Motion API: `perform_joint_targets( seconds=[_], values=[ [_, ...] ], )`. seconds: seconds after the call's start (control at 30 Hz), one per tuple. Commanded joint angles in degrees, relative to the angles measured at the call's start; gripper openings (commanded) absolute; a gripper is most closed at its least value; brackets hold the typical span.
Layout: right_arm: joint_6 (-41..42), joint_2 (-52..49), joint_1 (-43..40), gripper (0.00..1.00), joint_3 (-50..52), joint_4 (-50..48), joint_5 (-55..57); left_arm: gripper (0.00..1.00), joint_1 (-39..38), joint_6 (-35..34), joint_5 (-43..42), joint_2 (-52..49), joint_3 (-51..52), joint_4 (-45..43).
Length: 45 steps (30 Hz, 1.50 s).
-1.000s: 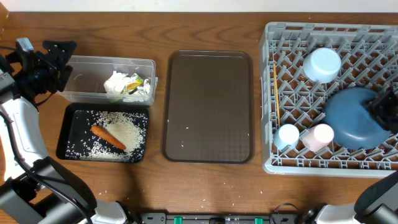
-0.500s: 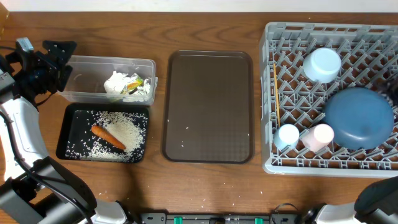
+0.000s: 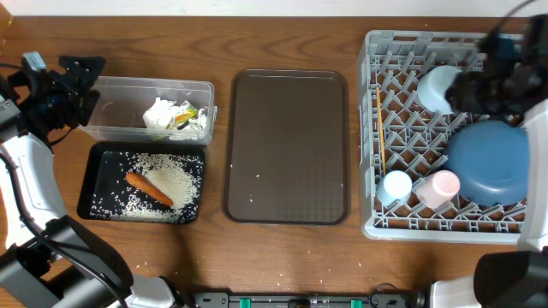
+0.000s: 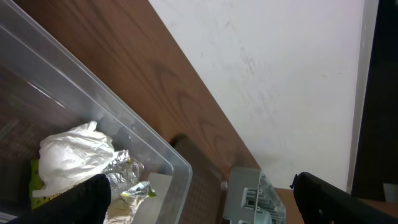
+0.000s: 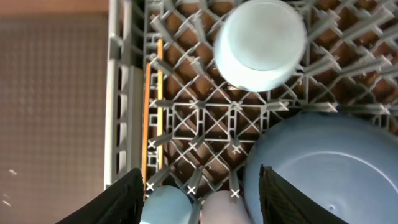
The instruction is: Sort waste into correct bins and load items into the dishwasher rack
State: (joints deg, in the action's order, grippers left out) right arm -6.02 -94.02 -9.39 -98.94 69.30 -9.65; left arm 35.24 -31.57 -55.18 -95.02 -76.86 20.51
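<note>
The grey dishwasher rack [image 3: 370, 128] holds the blue plate [image 3: 486, 175], pink cup [image 3: 443, 186], light blue cup [image 3: 396, 186], pale bowl [image 3: 435, 88] and chopsticks [image 3: 378, 111]. My right gripper [image 5: 202, 202] hovers open above the rack, over the pale bowl, holding nothing. The clear box [image 3: 120, 128] contains white tissue [image 3: 163, 114] and the yellow-green wrapper [image 3: 185, 115]. In the black tray [image 3: 96, 184] lie the carrot [image 3: 150, 189] and rice [image 3: 175, 178]. My left gripper [image 3: 92, 85] stands open at the box's left end, empty [image 4: 208, 205].
The dark brown serving tray [image 3: 287, 145] lies between the bins and the rack. A few rice grains [image 3: 141, 264] are scattered on the serving tray. My right arm [image 3: 501, 77] shows as a dark blur over the rack's back half.
My right arm has swung from the plate's right edge up toward the rack's back, over the bowl, its jaws spreading wider. The plate stays in the rack. The left arm is still.
</note>
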Motion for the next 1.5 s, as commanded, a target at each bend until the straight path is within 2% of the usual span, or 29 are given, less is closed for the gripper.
perform_joint_targets(
  seconds=[0.0,0.07,0.1,0.13,0.33,1.17,1.47],
  values=[
    [-3.6,0.4,3.7,0.59,-1.2,0.7,5.3,0.96,0.2,-0.2,-0.7,0.7,-0.7,-0.1],
    [-3.7,0.4,5.9,0.7,-1.2,1.1,5.3,0.96,0.2,-0.2,-0.7,0.7,-0.7,-0.1],
    [-3.7,0.4,6.7,0.8,-1.2,1.2,5.4,0.96,0.2,-0.2,-0.7,0.7,-0.7,-0.1],
    [-3.7,0.4,7.3,0.99,-1.2,1.3,5.4,0.96,0.2,-0.2,-0.7,0.7,-0.7,-0.1],
    [-3.7,0.4,9.4,0.99,-1.2,1.4,5.3,0.96,0.2,-0.2,-0.7,0.7,-0.7,-0.1],
    [-3.7,0.2,9.5,0.99,-1.1,1.4,5.3,0.96,0.2,-0.2,-0.7,0.7,-0.7,-0.1],
    [-3.7,7.6,10.3,0.99,-1.1,1.4,5.3,0.96,0.2,-0.2,-0.7,0.7,-0.7,-0.1]
  ],
)
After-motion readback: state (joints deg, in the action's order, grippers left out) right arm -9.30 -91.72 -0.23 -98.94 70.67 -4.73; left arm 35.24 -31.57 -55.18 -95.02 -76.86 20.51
